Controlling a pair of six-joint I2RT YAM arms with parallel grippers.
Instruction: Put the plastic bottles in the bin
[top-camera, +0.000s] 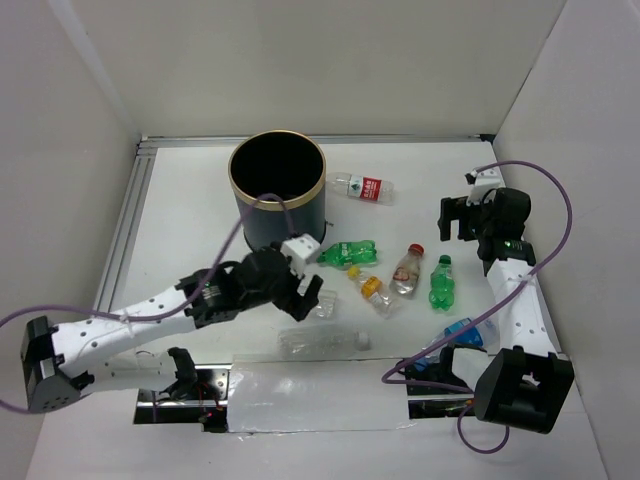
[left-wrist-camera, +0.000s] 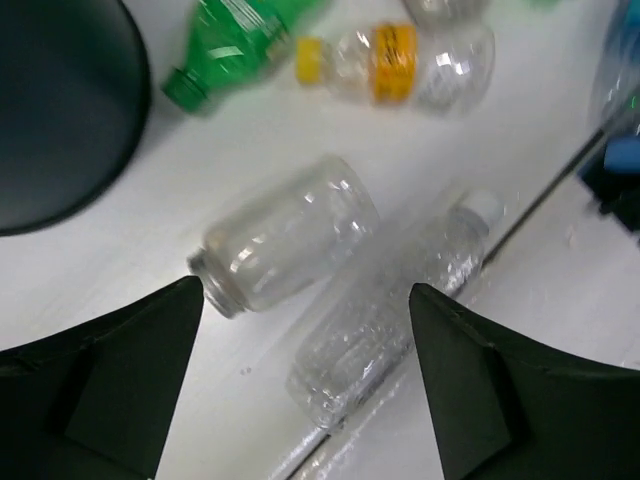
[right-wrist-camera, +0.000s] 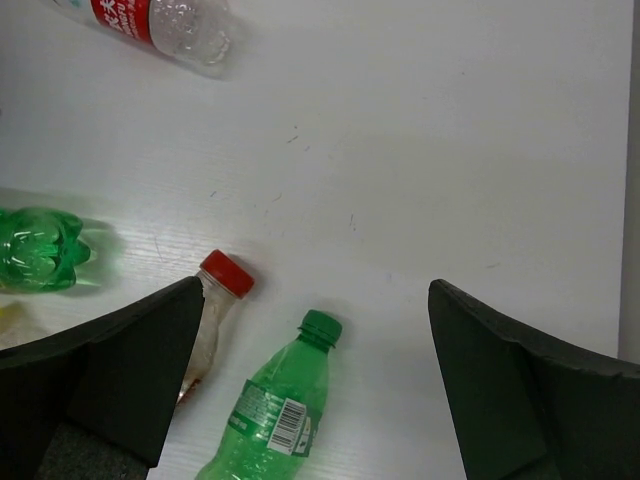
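White table (top-camera: 190, 210) — bottles (top-camera: 441, 285) scattered beside the bin (top-camera: 300, 215).

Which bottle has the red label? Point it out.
The clear bottle lying beside the bin, apart from the others; only it wears a red-and-white label.

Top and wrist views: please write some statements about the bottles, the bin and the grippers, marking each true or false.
1. The left gripper is open, a clear capless bottle in view between its fingers. True.
2. The bin lies on its side. False: it stands upright.
3. The red-labelled bottle lies right of the bin. True.
4. The right gripper holds a green bottle. False: it is open and empty; the green-capped bottle lies on the table.
5. The yellow-capped bottle is inside the bin. False: it lies on the table.
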